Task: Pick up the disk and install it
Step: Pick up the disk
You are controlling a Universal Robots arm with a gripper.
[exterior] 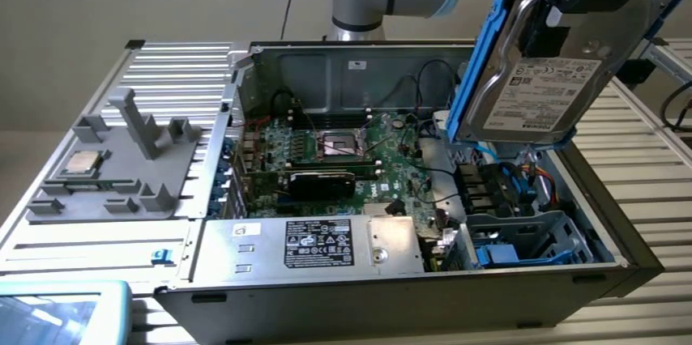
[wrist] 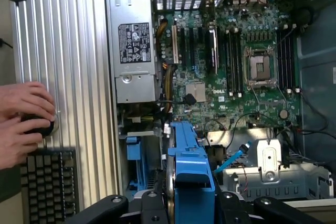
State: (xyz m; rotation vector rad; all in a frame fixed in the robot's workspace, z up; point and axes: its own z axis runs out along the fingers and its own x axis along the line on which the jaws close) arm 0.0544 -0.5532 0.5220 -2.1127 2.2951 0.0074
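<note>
The tool (exterior: 562,29) is clamped on the upper end of the disk (exterior: 540,86) in the upper right of the exterior view, so the disk hangs straight below it, long axis near upright (tilted a little, label facing the camera). It hangs clear above the open computer case (exterior: 433,284), well apart from the blue-and-grey drive cage (exterior: 524,240) lower right.
</note>
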